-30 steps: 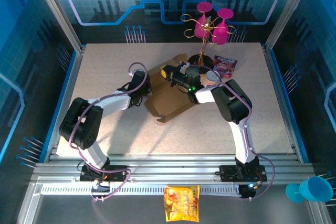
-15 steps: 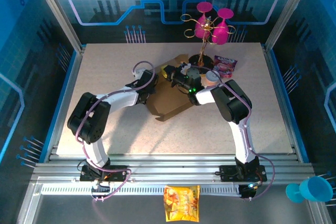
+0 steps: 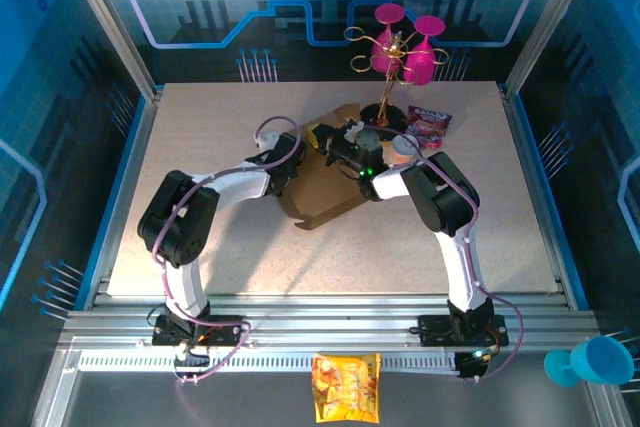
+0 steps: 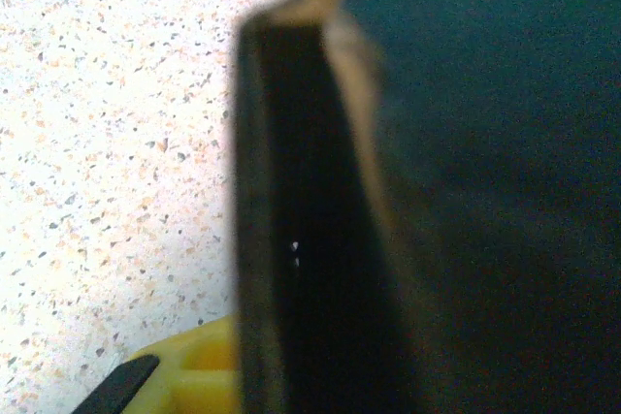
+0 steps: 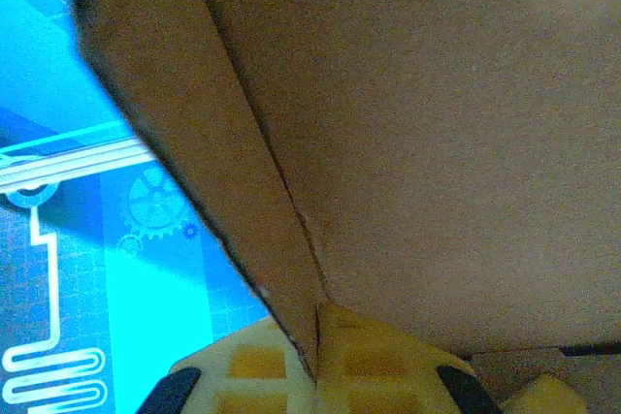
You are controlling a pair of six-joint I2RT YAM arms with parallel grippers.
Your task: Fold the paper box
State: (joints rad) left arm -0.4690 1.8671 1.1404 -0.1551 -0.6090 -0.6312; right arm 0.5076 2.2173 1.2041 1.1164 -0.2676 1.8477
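Note:
The paper box (image 3: 325, 187), plain brown cardboard, lies partly unfolded in the middle of the table. My left gripper (image 3: 287, 161) is at its left edge. In the left wrist view a dark, blurred cardboard wall (image 4: 427, 191) stands between the jaws; one yellow finger (image 4: 189, 380) presses against it and the other is hidden behind it. My right gripper (image 3: 322, 137) is at the box's far edge. In the right wrist view its yellow fingers (image 5: 252, 366) meet at the right gripper (image 5: 318, 327), pinching a raised flap (image 5: 213, 133) of the box.
A gold stand with pink goblets (image 3: 402, 52) and a small dark snack packet (image 3: 430, 125) sit just behind the box. A yellow-orange snack bag (image 3: 346, 385) lies on the front rail. A blue cup (image 3: 592, 359) is at the bottom right.
My left arm has dipped slightly at the box's left edge, and its jaws have narrowed onto the cardboard. The right gripper has kept its hold and barely moved.

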